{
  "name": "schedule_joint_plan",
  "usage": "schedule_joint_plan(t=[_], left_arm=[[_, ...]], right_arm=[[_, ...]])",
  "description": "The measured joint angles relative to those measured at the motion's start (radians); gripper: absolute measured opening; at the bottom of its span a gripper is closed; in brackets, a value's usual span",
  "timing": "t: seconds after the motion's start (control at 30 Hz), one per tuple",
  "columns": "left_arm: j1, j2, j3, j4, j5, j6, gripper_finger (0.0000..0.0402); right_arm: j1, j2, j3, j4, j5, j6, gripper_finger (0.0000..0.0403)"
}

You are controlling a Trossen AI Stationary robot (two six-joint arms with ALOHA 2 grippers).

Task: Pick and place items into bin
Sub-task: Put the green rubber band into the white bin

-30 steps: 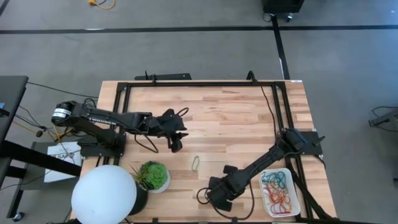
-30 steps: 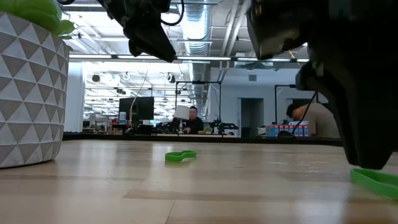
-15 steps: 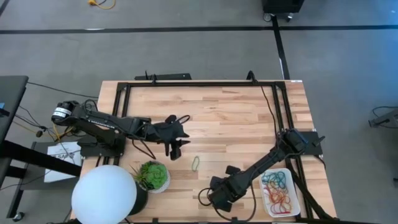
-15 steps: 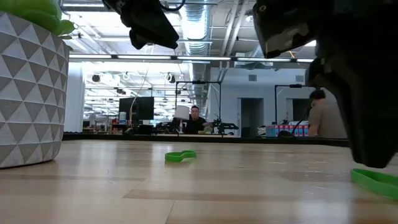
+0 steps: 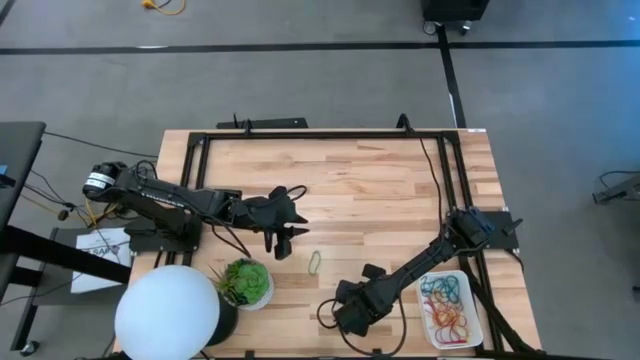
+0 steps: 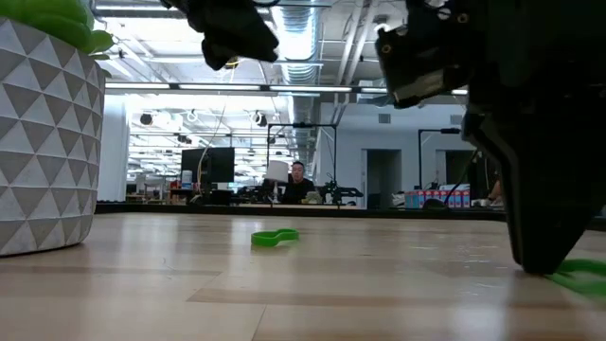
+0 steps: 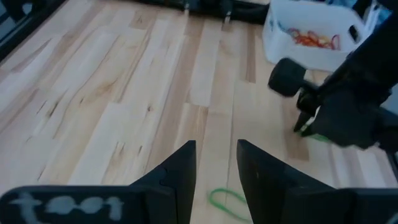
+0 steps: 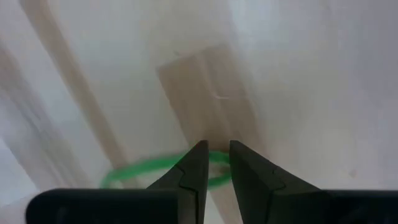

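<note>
Since the earlier frames, your right gripper [image 5: 362,297] has come down near the front edge of the light wooden table [image 5: 370,190], and your left gripper [image 5: 284,244] has edged closer to the table's middle. Inspect the right wrist view: the two dark fingers [image 8: 194,167] stand only slightly apart, tips at the board, and a thin green rubber-band loop [image 8: 140,169] lies directly across them, one strand passing the narrow gap. Its long axis runs crosswise to the fingers, so closing should pinch a single strand; I judge the pick is at hand, though nothing is gripped yet. The low view shows the same loop [image 6: 579,277] flat on the wood at the fingertip. A second green rubber-band loop [image 5: 315,262] lies flat mid-table, just ahead of your left gripper, whose fingers are parted a little and hold nothing; that arm is nearer to it. The small shallow white rectangular plastic bin [image 5: 476,309], already holding coloured bands, sits well apart toward the right edge.
</note>
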Motion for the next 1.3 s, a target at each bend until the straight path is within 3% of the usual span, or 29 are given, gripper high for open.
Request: schedule_joint_plan(t=[0.9, 1.3], left_arm=[[0.000, -0.002, 0.000, 0.092, 0.042, 0.035, 0.0104], [-0.018, -0.002, 0.000, 0.082, 0.118, 0.026, 0.0104]], right_arm=[[0.022, -0.004, -0.001, -0.087, -0.041, -0.027, 0.0061], [0.060, -0.004, -0.001, -0.061, -0.059, 0.026, 0.0061]])
